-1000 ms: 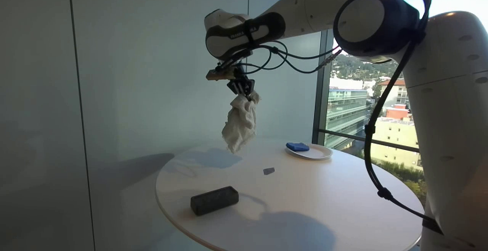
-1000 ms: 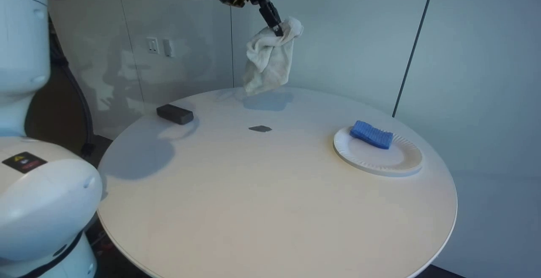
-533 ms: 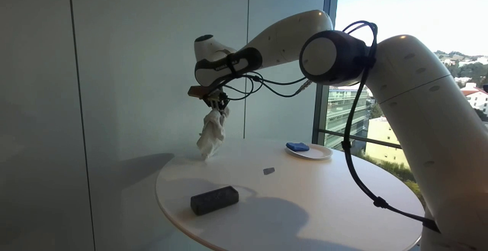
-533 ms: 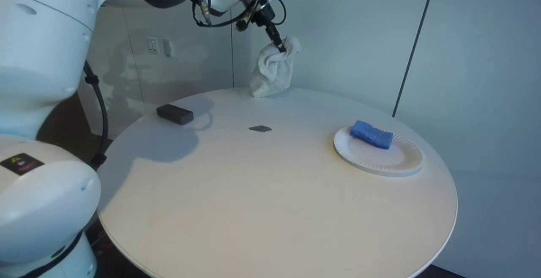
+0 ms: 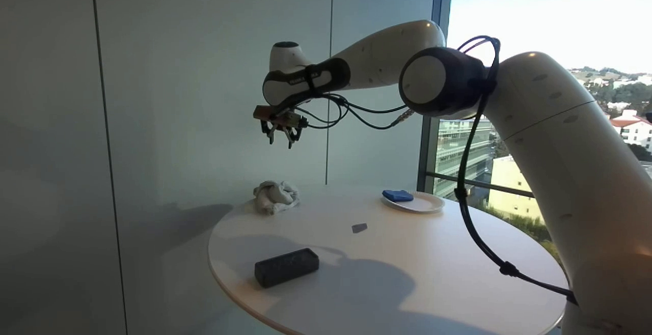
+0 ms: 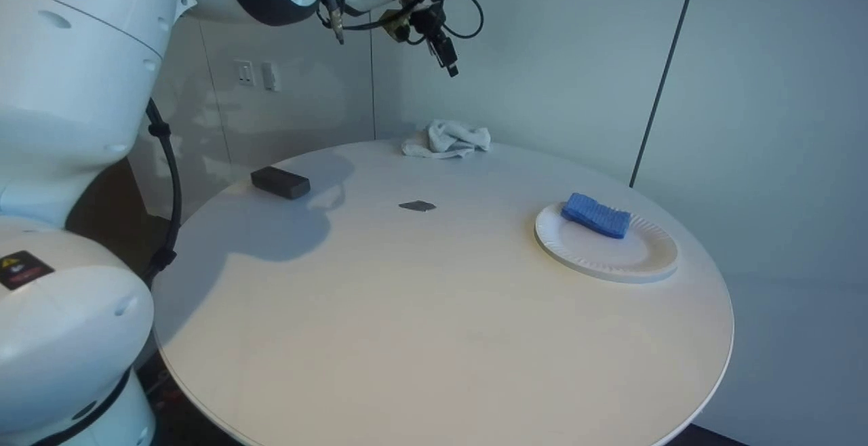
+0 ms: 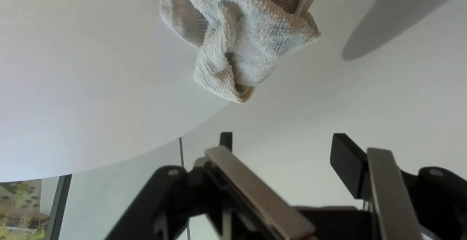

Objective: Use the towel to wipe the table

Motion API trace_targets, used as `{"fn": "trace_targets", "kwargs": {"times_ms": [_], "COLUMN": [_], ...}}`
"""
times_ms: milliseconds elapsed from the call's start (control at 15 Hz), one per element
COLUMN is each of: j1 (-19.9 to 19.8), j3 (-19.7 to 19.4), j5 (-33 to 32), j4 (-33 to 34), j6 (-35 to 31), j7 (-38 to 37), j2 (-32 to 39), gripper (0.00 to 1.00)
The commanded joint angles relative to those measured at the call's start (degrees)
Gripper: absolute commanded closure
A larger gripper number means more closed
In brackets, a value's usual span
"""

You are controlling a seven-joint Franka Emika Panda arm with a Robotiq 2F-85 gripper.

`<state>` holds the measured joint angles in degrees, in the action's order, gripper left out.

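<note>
The whitish towel (image 5: 275,197) lies crumpled in a heap at the edge of the round white table (image 6: 441,310), close to the wall. In the wrist view the towel (image 7: 251,39) fills the upper middle, part of it cut off by the frame's top. My gripper (image 5: 280,144) hangs above the towel, apart from it, with bare air between them. Both exterior views show this gap. Seen from the wrist, the gripper (image 7: 284,139) has its two fingers spread wide and holds nothing. Its fingertips (image 6: 453,71) point downward.
A blue folded cloth or sponge (image 6: 597,216) rests on a white plate (image 6: 651,256). A dark oblong block (image 5: 287,268) lies near the table's edge. Between them is a small flat grey patch (image 5: 359,228). The wall (image 5: 204,121) rises right behind the towel.
The arm came down with the towel hanging from the gripper until it met the table. Then the jaws parted, the towel dropped into a heap, and the gripper rose slightly.
</note>
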<state>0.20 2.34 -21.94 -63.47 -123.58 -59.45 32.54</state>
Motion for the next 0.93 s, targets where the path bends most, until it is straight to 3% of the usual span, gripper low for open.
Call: {"fn": "trace_targets", "kwargs": {"times_ms": [0,400,533,667,733,867], "j1": [0.5,-1.1,-1.0,0.8,1.3,1.2], "j3": [-1.6,-0.1,-0.9,-4.1,-4.0,-4.7], "j5": [-0.6,9.5,10.9,12.8,11.6,12.2], "j4": [-4.0,-14.3,-19.3,-23.0,-18.1,-20.9], "j6": [7.2,19.3,21.1,22.9,22.0,22.2], "j7": [-4.8,-7.5,-11.0,-14.3,-10.9,-12.5], "j2": [-8.3,-12.4,-12.7,-12.8,-10.1,-10.1], "gripper": [0.00,0.00,0.00,0.00,0.00,0.00]}}
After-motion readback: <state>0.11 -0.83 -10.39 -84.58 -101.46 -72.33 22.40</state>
